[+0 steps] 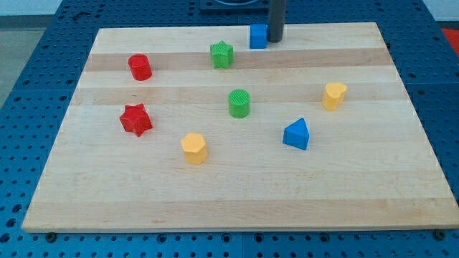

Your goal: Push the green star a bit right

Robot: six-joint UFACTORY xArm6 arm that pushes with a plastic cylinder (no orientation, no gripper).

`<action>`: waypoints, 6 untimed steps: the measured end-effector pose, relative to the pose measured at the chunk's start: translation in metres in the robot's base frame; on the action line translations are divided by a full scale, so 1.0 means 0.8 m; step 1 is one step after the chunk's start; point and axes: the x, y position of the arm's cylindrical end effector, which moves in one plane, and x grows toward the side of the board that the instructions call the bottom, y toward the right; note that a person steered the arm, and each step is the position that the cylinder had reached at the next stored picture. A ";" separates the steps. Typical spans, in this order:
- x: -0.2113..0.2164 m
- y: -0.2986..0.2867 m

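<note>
Green star [222,54]: lying flat on the wooden board [237,193], in the upper middle of the view, apart from every other block. Blue cube [258,36]: up and to the view's right of the star, near the board's top edge. My tip [276,41]: end of a straight dark rod, set down just beside the blue cube on its right side; whether the two actually touch I cannot tell from this angle. My tip is well clear of the green star, with the cube between us. Jaws: I have none, only the rod, so nothing is opened, closed or held. Green cylinder [239,103]: below the star, near the board's centre. Red cylinder [140,67]: to the view's left of the star. Red star [135,119]: below the red cylinder, on the left side. Yellow block [194,148], shape roughly a faceted post: lower middle, down and left of the green cylinder. Blue triangular block [297,135]: right of centre, lower half. Second yellow block [333,95]: further right, above the blue triangle. Surround: blue perforated table [43,43] beneath the board.
</note>
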 end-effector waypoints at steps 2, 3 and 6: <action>-0.001 -0.056; -0.001 -0.066; 0.104 -0.048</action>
